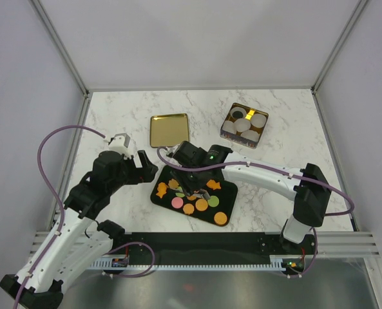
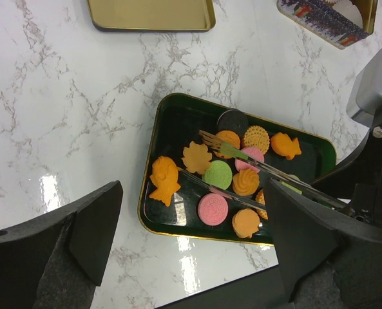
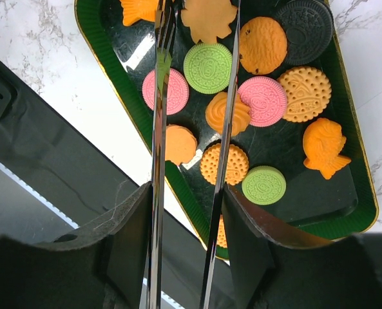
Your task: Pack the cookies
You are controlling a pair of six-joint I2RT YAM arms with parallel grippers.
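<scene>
Gripping tongs (image 3: 157,129), right tool (image 3: 185,209) half-closed over cookies (image 3: 207,67).

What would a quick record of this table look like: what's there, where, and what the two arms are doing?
cookies: orange, pink, green, one dark, on the green tray
tongs: held by right gripper, tips over the cookies
left gripper: open, empty, left of the tray
tin: far right, holding white paper cups
gold lid: bare, behind the tray
</scene>
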